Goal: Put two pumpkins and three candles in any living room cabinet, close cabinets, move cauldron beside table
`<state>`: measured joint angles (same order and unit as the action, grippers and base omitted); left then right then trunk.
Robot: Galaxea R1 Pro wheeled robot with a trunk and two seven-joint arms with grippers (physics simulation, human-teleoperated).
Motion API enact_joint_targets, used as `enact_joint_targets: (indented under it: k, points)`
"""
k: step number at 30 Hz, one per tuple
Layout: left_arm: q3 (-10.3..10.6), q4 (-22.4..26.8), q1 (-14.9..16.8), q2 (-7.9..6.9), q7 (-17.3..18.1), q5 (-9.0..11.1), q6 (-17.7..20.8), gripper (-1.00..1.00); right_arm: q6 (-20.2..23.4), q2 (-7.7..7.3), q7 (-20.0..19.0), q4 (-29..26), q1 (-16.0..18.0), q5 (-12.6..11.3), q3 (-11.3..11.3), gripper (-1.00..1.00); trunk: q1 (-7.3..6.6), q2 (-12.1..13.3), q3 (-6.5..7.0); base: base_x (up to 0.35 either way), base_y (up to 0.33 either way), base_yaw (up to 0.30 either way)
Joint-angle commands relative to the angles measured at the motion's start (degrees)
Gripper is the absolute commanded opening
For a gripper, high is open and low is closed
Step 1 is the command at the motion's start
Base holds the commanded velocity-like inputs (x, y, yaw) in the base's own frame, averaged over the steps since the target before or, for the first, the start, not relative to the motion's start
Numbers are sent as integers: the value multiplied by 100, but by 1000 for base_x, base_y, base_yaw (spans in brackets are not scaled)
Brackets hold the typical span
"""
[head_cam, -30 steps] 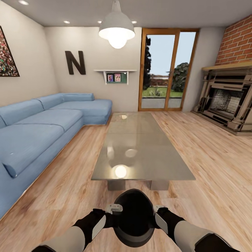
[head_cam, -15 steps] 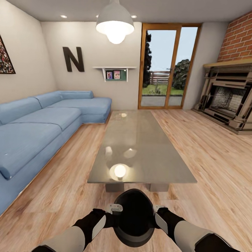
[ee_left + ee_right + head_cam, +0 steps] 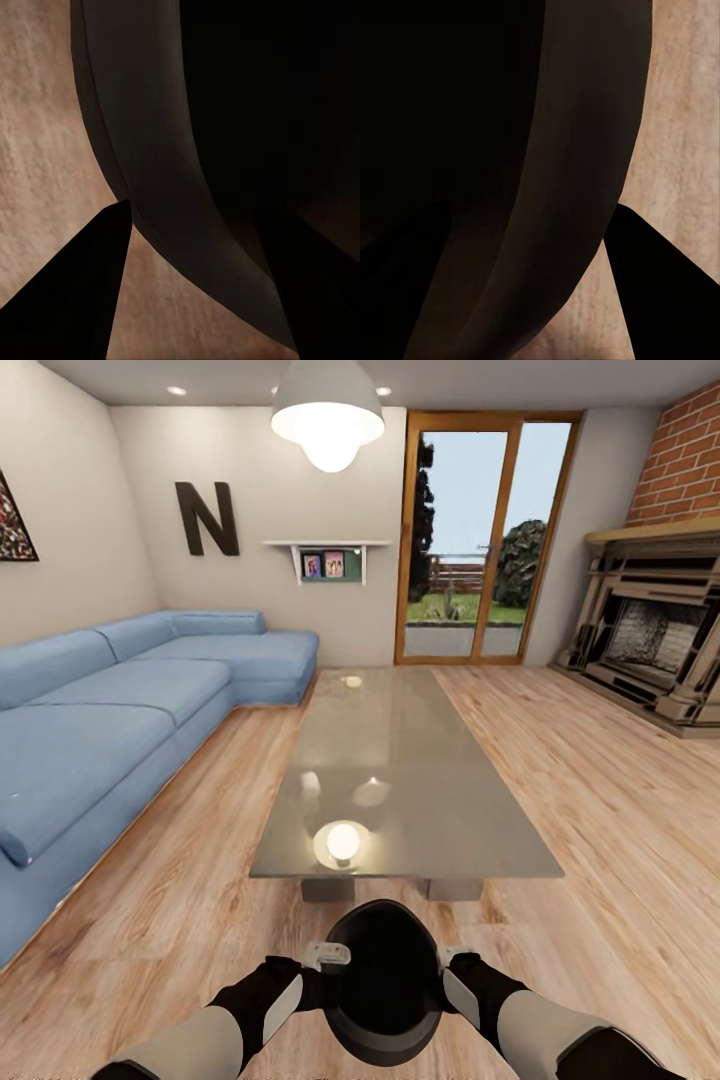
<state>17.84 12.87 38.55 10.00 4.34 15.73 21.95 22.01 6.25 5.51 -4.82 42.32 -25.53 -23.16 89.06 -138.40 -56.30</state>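
Both grippers clamp the cauldron (image 3: 383, 980) by its rim, one on each side. Left gripper (image 3: 322, 960) bites the rim on the left, right gripper (image 3: 448, 960) on the right; the pot hangs between them above the floor (image 3: 600, 790), mouth up.

Left wrist view: one dark finger (image 3: 67, 292) sits outside the cauldron wall (image 3: 150, 180), the other lies inside the black mouth, so the rim is pinched between them. Right wrist view: same arrangement mirrored, outer finger (image 3: 667, 292) against the cauldron's curved wall (image 3: 577, 172), plank floor behind.

Table (image 3: 400, 760): glass top, directly ahead of the cauldron, short end nearest. Cauldron close to that end but apart from it, a strip of floor between. Lamp reflection on the glass near the front edge.

Surroundings: blue sofa (image 3: 120, 710) along the left, letter N (image 3: 207, 518) on the far wall, wall shelf (image 3: 325, 560), pendant lamp (image 3: 328, 415), glass door (image 3: 480, 540), brick fireplace (image 3: 655, 630) at right.

Versus 1.0 s ago: whole view has shifted. The table's far end now sits slightly higher in frame and the sofa has slid outward, so the camera has moved forward. Arms, grippers and cauldron hold the same position in frame; grip unchanged.
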Motion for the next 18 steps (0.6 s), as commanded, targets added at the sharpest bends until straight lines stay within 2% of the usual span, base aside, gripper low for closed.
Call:
enact_joint_targets:
  k: [1, 18]
  points:
    - [-35, -29, 3, 0, -38, -132, 11, -100, -39, -1, 29, -56, 4, -84, 31, -100, -2, -3, -14, 0, 0, 0]
    - [-35, -28, 3, 0, -38, -132, 11, -100, -39, -1, 29, -55, 4, -84, 31, -100, -2, -3, -166, 0, 0, 0]
